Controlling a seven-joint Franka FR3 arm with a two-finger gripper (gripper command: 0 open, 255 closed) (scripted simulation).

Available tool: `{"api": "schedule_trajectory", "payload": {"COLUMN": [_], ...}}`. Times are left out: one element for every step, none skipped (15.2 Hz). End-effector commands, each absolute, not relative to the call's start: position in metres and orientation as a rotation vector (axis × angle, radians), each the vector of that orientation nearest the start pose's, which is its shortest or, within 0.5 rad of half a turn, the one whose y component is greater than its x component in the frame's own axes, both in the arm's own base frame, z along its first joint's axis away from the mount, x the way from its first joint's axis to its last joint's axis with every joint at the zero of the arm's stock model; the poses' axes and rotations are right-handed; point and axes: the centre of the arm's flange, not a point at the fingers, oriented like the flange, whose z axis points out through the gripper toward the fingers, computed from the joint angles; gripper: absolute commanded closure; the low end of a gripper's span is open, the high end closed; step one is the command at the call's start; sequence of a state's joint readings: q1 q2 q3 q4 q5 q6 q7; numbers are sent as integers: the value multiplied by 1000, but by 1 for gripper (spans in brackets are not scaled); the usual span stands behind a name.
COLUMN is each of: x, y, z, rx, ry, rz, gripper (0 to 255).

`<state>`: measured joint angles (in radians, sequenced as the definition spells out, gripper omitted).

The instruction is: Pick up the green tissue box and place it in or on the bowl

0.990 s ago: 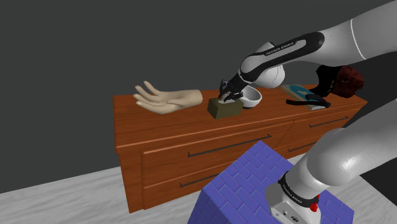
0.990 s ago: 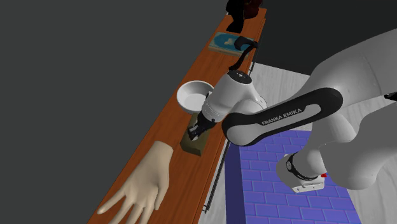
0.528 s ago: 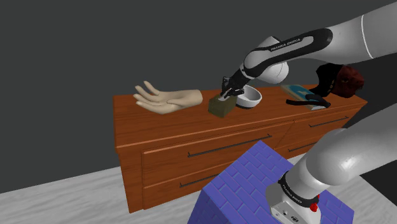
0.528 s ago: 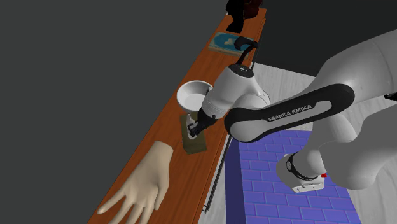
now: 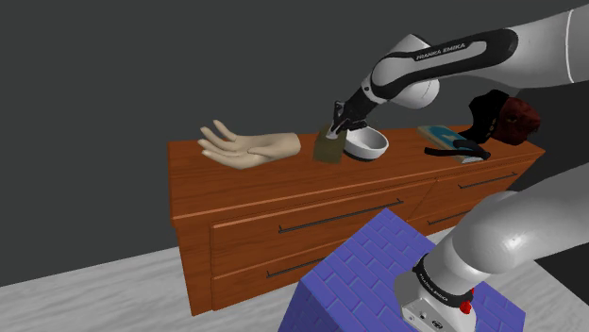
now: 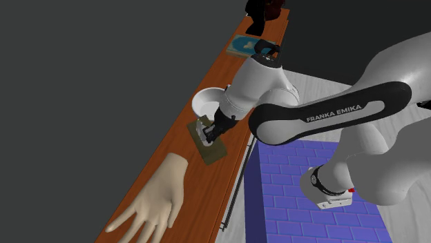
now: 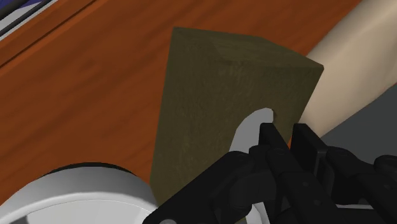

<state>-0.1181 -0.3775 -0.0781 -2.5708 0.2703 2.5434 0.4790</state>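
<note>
Black tool [image 5: 334, 130] grips one end of the olive-green tissue box [image 5: 328, 149], held above the wooden dresser [image 5: 245, 203] just beside the white bowl [image 5: 368, 144]. The box hangs tilted, its long axis slanting down toward the dresser's front edge.

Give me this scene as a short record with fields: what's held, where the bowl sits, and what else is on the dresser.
held object: olive-green tissue box, jaws shut on it at its top slot
box pose: tilted, appears lifted just off the wooden dresser
target: white bowl, on the dresser, just to the shoulder view's right of the box
other items: beige hand model, flat teal item, dark red object
task state: box not yet in or on the bowl
</note>
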Motion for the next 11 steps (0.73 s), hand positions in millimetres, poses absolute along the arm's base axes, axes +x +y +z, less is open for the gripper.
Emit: {"api": "schedule_trajectory", "payload": {"x": [430, 430, 430, 430, 430, 430, 430, 430, 430, 430, 430], "y": [-89, -89, -89, -89, -89, -89, -89, -89, -89, -89, -89], "z": [439, 444, 449, 455, 460, 465, 470, 476, 481, 486, 492], "rx": [-2577, -2577, -2577, -2577, -2577, -2577, -2577, -2577, -2577, -2577, -2577], "ry": [1201, 1201, 1201, 1201, 1201, 1201, 1201, 1201, 1201, 1201, 1201], "rz": [-445, -445, -445, -445, -445, -445, -445, -445, -445, -445, -445], "gripper": [255, 255, 255, 255, 255, 255, 255, 255, 255, 255, 255]}}
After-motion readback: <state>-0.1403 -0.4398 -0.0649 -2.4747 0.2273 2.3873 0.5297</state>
